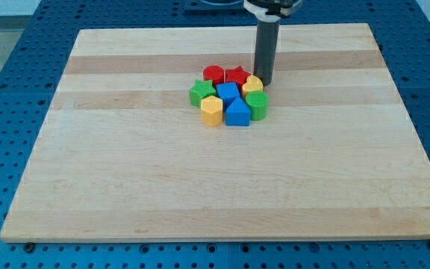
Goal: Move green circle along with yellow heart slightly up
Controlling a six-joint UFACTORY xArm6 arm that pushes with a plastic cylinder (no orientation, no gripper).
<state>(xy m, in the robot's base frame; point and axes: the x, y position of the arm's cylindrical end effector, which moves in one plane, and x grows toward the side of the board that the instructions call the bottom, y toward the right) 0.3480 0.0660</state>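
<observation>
No writing legible anywhere; pale wood-grain desk (125,172), no claw in view, only my tip (263,81) down just above-right of the yellow heart (252,84). Green circle (257,104) sits directly below the heart, at the right edge of a tight cluster of glossy blocks.

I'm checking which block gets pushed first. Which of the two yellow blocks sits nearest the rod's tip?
The yellow heart, at the cluster's upper right, right beside my tip. The other, a yellow hexagon, lies at the cluster's lower left, far side from the tip.
</observation>
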